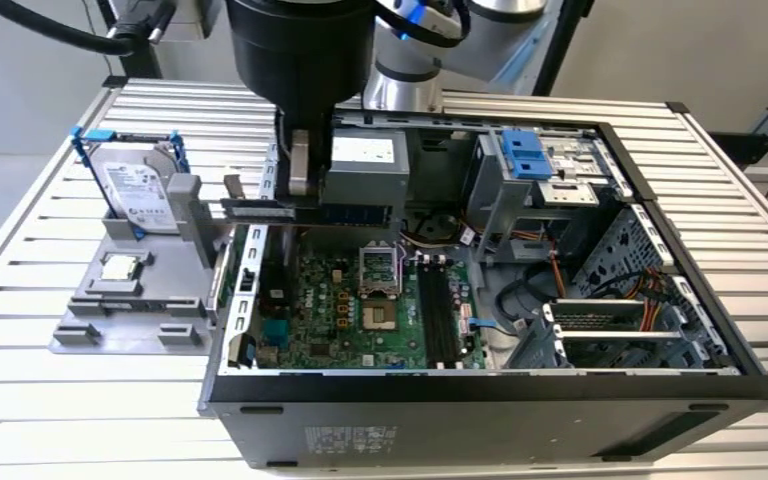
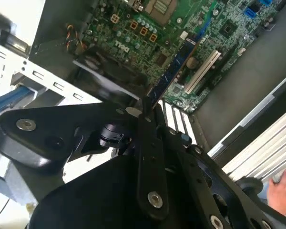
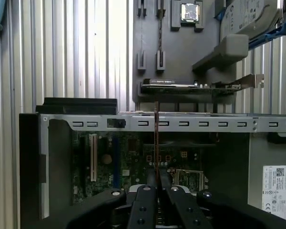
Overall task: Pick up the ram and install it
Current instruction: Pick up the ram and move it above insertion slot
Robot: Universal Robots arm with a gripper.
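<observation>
Pincer (image 1: 301, 195) closed on the ram (image 1: 357, 212), clamping it near the middle. In the exterior view the ram's long axis runs about level, its free ends pointing toward the exterior view's left and right. It hangs over the far part of the motherboard (image 1: 357, 310) inside the open computer case (image 1: 491, 385). It is clear of the black slots (image 1: 438, 310) and not seated.

In the second wrist view the blue stick (image 2: 176, 67) juts out from the pincer (image 2: 148, 107) over the green board. In the first wrist view it is edge-on, a thin line (image 3: 156, 138) rising from the pincer (image 3: 156, 179).

The case lies on a slatted metal surface (image 1: 64, 420). A grey holder (image 1: 131, 310) beside the case carries a hard drive (image 1: 137, 190) and a processor chip (image 1: 120, 267). A hand (image 2: 281, 188) shows at the frame edge. Pale wall behind.
</observation>
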